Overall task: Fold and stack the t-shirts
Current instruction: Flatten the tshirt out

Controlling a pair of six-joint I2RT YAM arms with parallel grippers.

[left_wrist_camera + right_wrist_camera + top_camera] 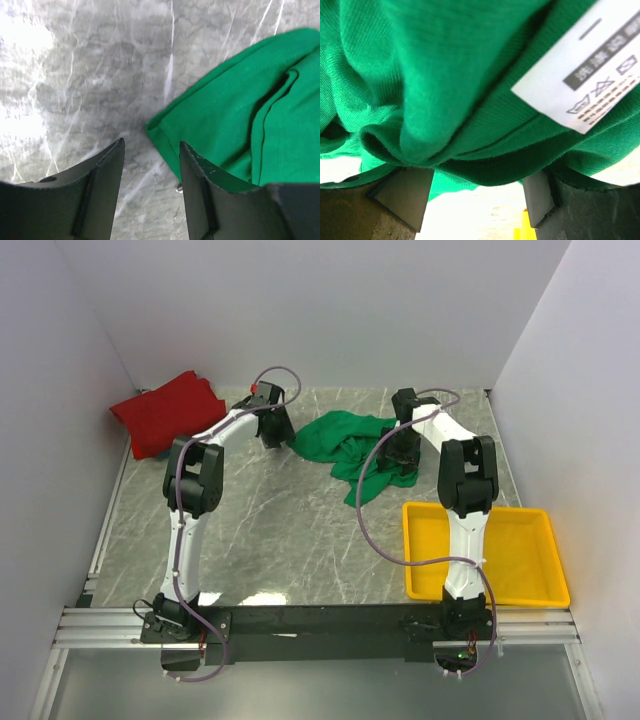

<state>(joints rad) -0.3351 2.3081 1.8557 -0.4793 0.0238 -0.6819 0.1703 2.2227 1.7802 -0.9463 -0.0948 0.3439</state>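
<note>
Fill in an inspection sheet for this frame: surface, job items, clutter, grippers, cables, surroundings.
Surface: grey marble table.
Job's things: green t-shirt crumpled mid-table, white label showing; red t-shirt folded at far left corner.
Clutter: yellow tray, near right, nothing in it.
Grippers: left gripper, fingers open, beside the green t-shirt's corner; right gripper, fingers open, green fabric draped across them.
Cables: purple cables in loose loops.
Surroundings: white walls on three sides; metal rail at near edge.
</note>
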